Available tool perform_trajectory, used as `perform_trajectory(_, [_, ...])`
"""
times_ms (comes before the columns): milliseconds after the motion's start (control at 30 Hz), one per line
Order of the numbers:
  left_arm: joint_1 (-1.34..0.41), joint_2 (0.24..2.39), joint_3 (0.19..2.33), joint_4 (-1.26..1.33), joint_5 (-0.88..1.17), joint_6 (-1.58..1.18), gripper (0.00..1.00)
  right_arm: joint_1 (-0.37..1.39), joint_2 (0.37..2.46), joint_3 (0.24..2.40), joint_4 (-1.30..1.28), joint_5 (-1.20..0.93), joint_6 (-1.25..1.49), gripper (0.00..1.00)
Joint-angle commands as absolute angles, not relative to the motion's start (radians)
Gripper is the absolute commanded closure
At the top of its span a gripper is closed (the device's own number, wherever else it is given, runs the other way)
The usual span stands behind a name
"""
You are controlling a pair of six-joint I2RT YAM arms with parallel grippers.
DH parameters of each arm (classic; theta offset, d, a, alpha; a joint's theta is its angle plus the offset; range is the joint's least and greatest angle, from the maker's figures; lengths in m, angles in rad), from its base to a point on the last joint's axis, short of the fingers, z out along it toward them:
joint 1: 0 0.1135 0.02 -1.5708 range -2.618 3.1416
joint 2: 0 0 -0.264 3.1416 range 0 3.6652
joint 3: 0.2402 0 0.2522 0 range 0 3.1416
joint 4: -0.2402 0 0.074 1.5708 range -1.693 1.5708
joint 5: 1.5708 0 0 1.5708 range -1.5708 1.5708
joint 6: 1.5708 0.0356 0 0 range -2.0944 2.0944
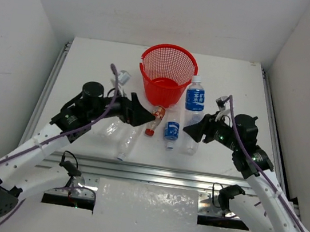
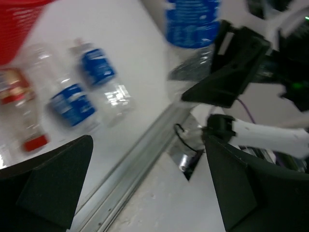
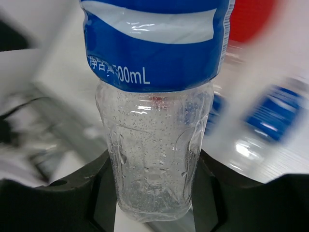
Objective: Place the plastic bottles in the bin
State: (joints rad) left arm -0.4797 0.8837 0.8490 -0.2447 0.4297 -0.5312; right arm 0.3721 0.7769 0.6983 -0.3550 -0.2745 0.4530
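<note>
Both arms reach inward over the table, one gripper wide, the other closed around a bottle.

The left arm [image 1: 42, 140] stretches forward and to the right, its wrist bent so that the left gripper [image 1: 143, 116] points toward the middle; its fingers [image 2: 53, 188] stand far apart with nothing between them. The right arm [image 1: 262, 177] angles forward and to the left, and the right gripper [image 1: 190, 131] has its fingers [image 3: 104, 193] pressed against both sides of the blue-labelled bottle [image 3: 154, 145], near its base.

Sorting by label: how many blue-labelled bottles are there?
3: tall bottle gripped by the right pincer; small bottle lying near it; second small bottle lying beside the red-labelled bottle.
</note>
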Motion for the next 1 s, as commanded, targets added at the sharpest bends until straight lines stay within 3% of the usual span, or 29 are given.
perform_trajectory(0, [-0.621,0.934,0.948,0.035,0.537,-0.565,0.00,0.413,0.750,0.638,0.003,-0.843,0.635,0.77])
perform_trajectory(200, [-0.730,1.055,1.051,0.086,0.497,-0.537,0.00,0.528,0.816,0.678,0.176,-0.969,0.704,0.77])
perform_trajectory(367, [-0.764,1.160,1.186,-0.070,0.365,-0.503,0.01,0.607,0.842,0.729,0.163,-0.950,0.658,0.77])
perform_trajectory(433, [-0.765,1.184,1.203,-0.071,0.388,-0.497,0.26,0.607,0.847,0.744,0.138,-0.925,0.634,0.73])
perform_trajectory(467, [-0.765,1.192,1.212,-0.072,0.381,-0.497,0.78,0.607,0.847,0.750,0.112,-0.901,0.618,0.64])
perform_trajectory(500, [-0.765,1.193,1.242,-0.098,0.356,-0.495,0.93,0.607,0.833,0.755,0.085,-0.866,0.606,0.50])
perform_trajectory(533, [-0.765,1.195,1.264,-0.119,0.318,-0.489,0.99,0.607,0.818,0.753,0.022,-0.748,0.579,0.02])
perform_trajectory(600, [-0.764,1.204,1.357,-0.205,0.109,-0.459,1.00,0.606,0.767,0.767,-0.146,-0.575,0.554,0.01])
perform_trajectory(667, [-0.762,1.257,1.443,-0.277,-0.191,-0.419,1.00,0.607,0.741,0.791,-0.268,-0.260,0.538,0.01])
perform_trajectory(733, [-0.727,1.355,1.580,-0.360,-0.349,-0.407,1.00,0.606,0.724,0.810,-0.449,0.078,0.564,0.01])
perform_trajectory(833, [-0.617,1.501,1.727,-0.371,-0.416,-0.388,1.00,0.604,0.736,0.825,-0.580,0.294,0.574,0.01])
perform_trajectory(933, [-0.554,1.674,1.883,-0.354,-0.452,-0.345,1.00,0.603,0.788,0.842,-0.643,0.340,0.561,0.01])
perform_trajectory(967, [-0.543,1.724,1.996,-0.380,-0.437,-0.322,0.94,0.601,0.804,0.841,-0.647,0.360,0.557,0.01])
